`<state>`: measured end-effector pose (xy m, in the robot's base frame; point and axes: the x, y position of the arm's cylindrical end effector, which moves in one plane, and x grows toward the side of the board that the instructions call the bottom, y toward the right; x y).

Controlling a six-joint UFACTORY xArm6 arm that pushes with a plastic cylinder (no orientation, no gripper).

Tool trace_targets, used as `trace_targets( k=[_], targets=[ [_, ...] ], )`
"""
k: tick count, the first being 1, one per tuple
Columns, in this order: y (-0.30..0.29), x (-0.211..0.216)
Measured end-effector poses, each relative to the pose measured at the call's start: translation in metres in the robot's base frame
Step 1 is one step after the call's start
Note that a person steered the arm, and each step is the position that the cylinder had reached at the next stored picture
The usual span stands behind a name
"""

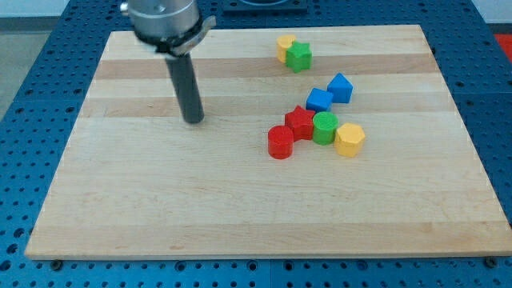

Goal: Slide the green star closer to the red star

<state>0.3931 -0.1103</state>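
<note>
Wooden desk (160, 208) with coloured blocks. The green star (300, 56) lies near the view's top, touching a yellow block (285, 46). The red star (300, 122) sits lower, in a cluster with a red cylinder (280, 142), green cylinder (325, 127) and yellow block (350, 138). The end effector is a plain rod with nothing to open or close; the tip (194, 120) rests well left of all blocks.

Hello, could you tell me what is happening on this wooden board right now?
A robot arm with a dark rod is to push the green star toward the red star. My tip rests on the board, well to the view's left of all the blocks and touching none. The green star sits near the view's top against a yellow block, apart from the red star, which lies lower in a cluster.
</note>
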Motion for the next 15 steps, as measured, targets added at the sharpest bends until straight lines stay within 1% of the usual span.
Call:
trace_targets(
  k=[3, 4, 5, 6, 7, 8, 10, 12, 15],
  targets=[
    [0.058, -0.129],
    [0.069, -0.166],
    [0.096, -0.187],
    [0.149, -0.189],
    [0.181, -0.186],
    [0.197, -0.174],
    [0.197, -0.152],
    [0.174, -0.142],
    [0.168, -0.104]
  ],
)
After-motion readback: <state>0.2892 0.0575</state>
